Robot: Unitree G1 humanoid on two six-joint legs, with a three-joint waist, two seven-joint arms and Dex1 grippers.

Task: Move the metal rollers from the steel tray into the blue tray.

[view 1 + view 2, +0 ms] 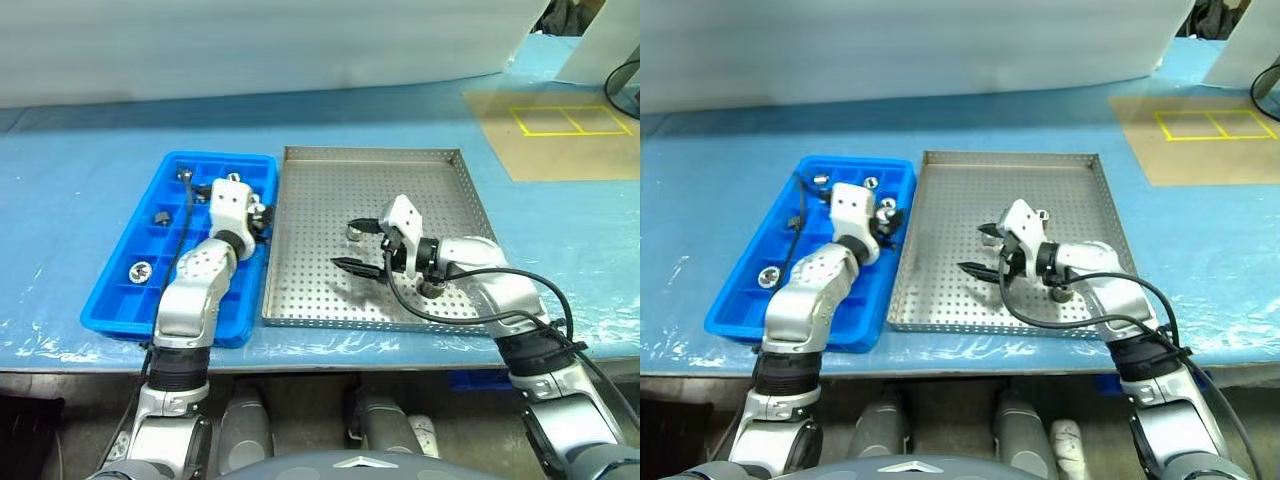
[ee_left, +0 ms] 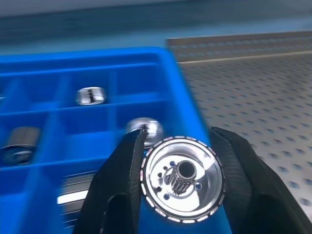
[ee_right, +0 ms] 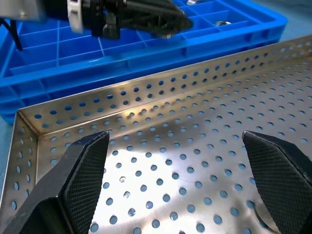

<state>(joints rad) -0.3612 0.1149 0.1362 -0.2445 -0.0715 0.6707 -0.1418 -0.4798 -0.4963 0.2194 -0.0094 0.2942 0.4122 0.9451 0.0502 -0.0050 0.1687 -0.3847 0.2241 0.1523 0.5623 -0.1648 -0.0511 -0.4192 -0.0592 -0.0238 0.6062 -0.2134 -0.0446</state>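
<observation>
The desk (image 1: 80,180) in front of me wears a light blue cover with a wrinkled clear film along its near edge; a white sheet stands behind it, and a brown mat (image 1: 570,135) marked with a yellow rectangle lies at the far right. The blue tray (image 1: 120,300) sits on my left, touching the steel tray (image 1: 320,180) beside it. My left forearm covers much of the blue tray's right-hand column, so I cannot tell what lies in those compartments. In the left wrist view the tray behind my fingers is blurred. My left hand (image 2: 183,187) is closed on a roller (image 2: 181,179), its hollow end facing the camera, and hovers over the blue tray's right edge near the far end. More rollers (image 1: 158,216) lie singly in blue compartments, one (image 1: 138,269) nearer me and one (image 1: 186,175) at the far end. My right hand (image 3: 178,175) is spread wide and holds nothing, low over the perforated floor of the steel tray near its middle. A roller (image 1: 356,232) rests just beside its fingers (image 1: 352,264), and another (image 1: 1061,293) lies partly hidden under my right wrist.
</observation>
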